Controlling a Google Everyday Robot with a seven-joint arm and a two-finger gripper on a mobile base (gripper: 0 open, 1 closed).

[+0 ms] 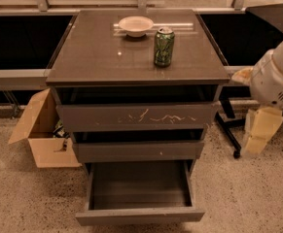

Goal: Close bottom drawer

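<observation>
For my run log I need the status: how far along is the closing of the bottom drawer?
Done: nothing yet; the bottom drawer stands pulled far out of the cabinet. In hand: the hand hangs to the right of the cabinet, apart from the drawer. Left: probably bring the hand to the drawer's front and push until it sits in.

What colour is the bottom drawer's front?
The bottom drawer front is plain dark grey, clearest in the camera view. The gripper hangs beside the cabinet.
</observation>
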